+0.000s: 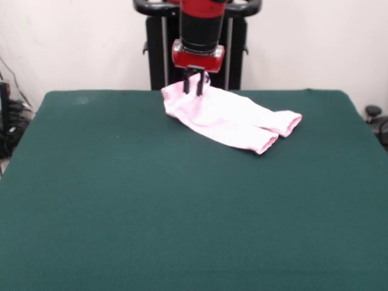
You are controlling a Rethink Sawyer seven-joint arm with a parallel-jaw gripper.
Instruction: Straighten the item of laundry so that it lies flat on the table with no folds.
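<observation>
The item of laundry (227,118), pale pink baby trousers, lies near the far edge of the dark green table (151,200). Its two legs stretch to the right, cuffs toward the right side, one leg lying partly over the other. The waistband end at the left is pulled up into a small peak. My gripper (193,85) comes down from above onto that peak, and its two dark fingers are open at the raised cloth at the waistband. The bow is hidden.
The black pedestal frame (159,54) stands just behind the table's far edge. Cables and dark equipment (9,115) sit off the table's left side, and a dark object (374,115) off the right.
</observation>
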